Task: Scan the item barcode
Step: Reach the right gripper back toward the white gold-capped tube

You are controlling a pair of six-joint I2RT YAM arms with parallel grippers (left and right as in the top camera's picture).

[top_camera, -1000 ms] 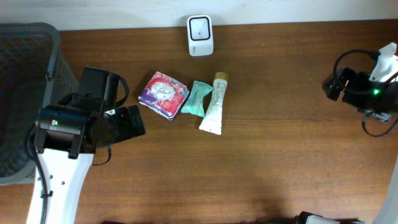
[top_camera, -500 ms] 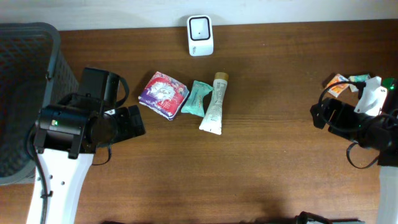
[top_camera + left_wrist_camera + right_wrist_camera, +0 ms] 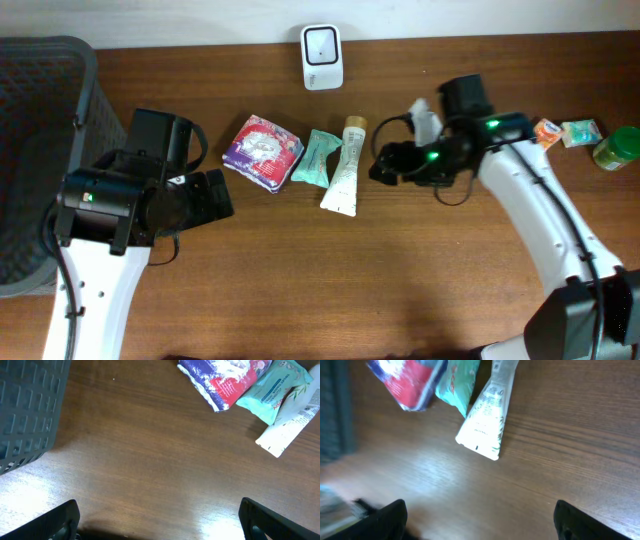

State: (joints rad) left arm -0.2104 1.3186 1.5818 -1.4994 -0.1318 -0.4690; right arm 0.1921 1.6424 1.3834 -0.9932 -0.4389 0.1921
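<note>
Right pincer (image 3: 385, 162) hangs with jaws wide just right of the items on the brown worktop (image 3: 300, 290); left pincer (image 3: 218, 195), equally wide, sits by the grey basket (image 3: 40, 110), farther from them. Purple packet (image 3: 262, 150), white tube (image 3: 345, 168) and teal sachet (image 3: 316, 157) lie side by side below the scanner (image 3: 322, 57). Likely target is the tube: directly left of the right pincer, long axis pointing away from the robot, cap toward the scanner, so the jaws must straddle it crosswise
</note>
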